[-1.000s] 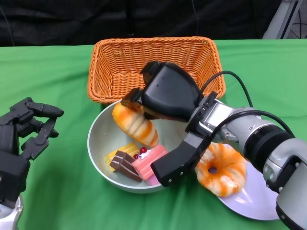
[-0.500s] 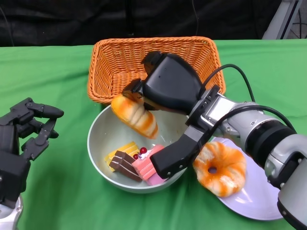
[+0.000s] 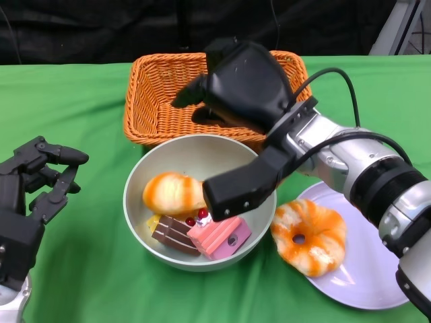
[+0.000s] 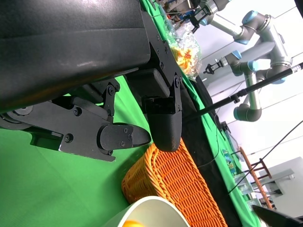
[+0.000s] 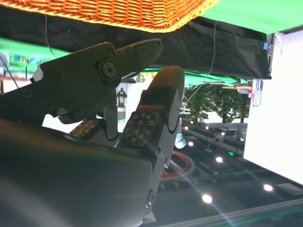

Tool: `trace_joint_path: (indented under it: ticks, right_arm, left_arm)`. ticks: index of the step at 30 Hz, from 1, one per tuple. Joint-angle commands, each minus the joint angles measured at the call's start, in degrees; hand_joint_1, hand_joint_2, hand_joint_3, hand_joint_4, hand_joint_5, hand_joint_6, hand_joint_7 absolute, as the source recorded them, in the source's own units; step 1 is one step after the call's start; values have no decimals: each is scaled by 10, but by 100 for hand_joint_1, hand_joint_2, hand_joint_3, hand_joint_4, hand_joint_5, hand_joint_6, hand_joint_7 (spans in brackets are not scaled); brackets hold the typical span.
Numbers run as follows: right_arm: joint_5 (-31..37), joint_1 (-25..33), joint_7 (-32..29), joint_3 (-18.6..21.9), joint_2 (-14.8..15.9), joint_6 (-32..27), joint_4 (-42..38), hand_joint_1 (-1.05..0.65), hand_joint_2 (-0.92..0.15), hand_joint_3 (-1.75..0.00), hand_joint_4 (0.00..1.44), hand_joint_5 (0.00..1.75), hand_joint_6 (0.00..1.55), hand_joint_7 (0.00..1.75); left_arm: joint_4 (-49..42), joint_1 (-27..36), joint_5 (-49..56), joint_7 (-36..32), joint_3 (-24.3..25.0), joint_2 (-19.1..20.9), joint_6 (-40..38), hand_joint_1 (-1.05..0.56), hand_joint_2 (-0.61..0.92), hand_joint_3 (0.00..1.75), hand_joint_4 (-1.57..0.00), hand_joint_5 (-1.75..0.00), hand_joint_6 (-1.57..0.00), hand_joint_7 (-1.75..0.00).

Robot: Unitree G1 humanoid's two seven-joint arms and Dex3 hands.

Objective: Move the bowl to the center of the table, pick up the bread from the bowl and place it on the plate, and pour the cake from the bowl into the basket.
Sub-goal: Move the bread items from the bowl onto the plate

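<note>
The pale bowl [image 3: 133, 180] stands mid-table just in front of the orange wicker basket [image 3: 153, 89]. In the bowl lie an orange-white bread roll [image 3: 174, 193], a pink cake slice [image 3: 219, 237] and a chocolate slice [image 3: 173, 234]. My right hand [image 3: 246, 87] hovers above the bowl's far rim and the basket's front edge. It holds nothing, and its wrist camera mount juts out over the bowl. The right wrist view shows bare fingers [image 5: 151, 118] under the basket [image 5: 118, 12]. A ring-shaped bread [image 3: 310, 235] lies on the white plate [image 3: 367, 286]. My left hand [image 3: 34, 185] rests empty at the lower left.
Green cloth covers the table. The plate sits at the lower right, close to the bowl. The left wrist view shows the left hand [image 4: 123, 123], the basket [image 4: 175, 184], a bit of bowl rim [image 4: 147, 208], and other robot arms beyond the table.
The bread roll has left my right hand and dropped back into the bowl. The right hand has risen and moved back toward the basket. The left hand has stayed still.
</note>
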State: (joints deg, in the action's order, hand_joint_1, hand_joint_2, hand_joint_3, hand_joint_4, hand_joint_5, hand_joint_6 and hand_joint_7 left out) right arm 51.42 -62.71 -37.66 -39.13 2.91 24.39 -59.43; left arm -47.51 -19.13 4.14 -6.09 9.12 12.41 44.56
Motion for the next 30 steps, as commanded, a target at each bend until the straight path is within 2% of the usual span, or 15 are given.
trace_joint_path:
  ticks: [1, 7, 11, 14, 17, 24, 27, 30]
  right_arm:
    - [-35, 15, 37, 26, 12, 14, 20, -30, -81, 0, 78, 106, 124, 1]
    - [-61, 38, 101, 47, 26, 8, 59, -29, -82, 0, 78, 103, 123, 0]
    - [-80, 58, 138, 61, 28, 11, 81, -29, -82, 0, 82, 94, 122, 0]
    - [-95, 68, 171, 71, 26, 8, 95, -30, -81, 0, 79, 103, 121, 1]
    - [-123, 81, 260, 80, 26, -6, 125, -33, -84, -1, 70, 108, 116, 0]
    - [-149, 110, 396, 88, 26, -74, 209, -53, -91, 0, 79, 59, 90, 0]
    - [-155, 121, 446, 90, 23, -110, 243, -57, -92, -1, 87, 27, 82, 0]
    - [-157, 127, 487, 87, 19, -148, 268, -61, -92, -3, 82, 16, 76, 0]
  left_arm:
    - [-6, -5, 3, -9, 5, 16, 2, -17, 92, 38, -79, -140, -80, -102]
    - [-13, -6, -1, -5, 6, 18, 6, -17, 92, 38, -77, -140, -79, -102]
    - [-12, -5, -4, -2, 6, 18, 3, -17, 92, 39, -77, -139, -79, -101]
    - [-11, -4, -3, -2, 6, 18, 3, -17, 92, 40, -77, -139, -79, -100]
    - [-9, -4, -3, -4, 6, 17, 2, -16, 92, 40, -77, -137, -79, -100]
    - [-9, -5, -4, -3, 5, 16, 0, -17, 92, 40, -77, -136, -79, -98]
    - [-8, -6, -7, 1, 6, 16, 0, -17, 92, 40, -77, -136, -79, -98]
    - [-12, -7, -7, 1, 6, 17, 1, -18, 92, 40, -77, -136, -80, -97]
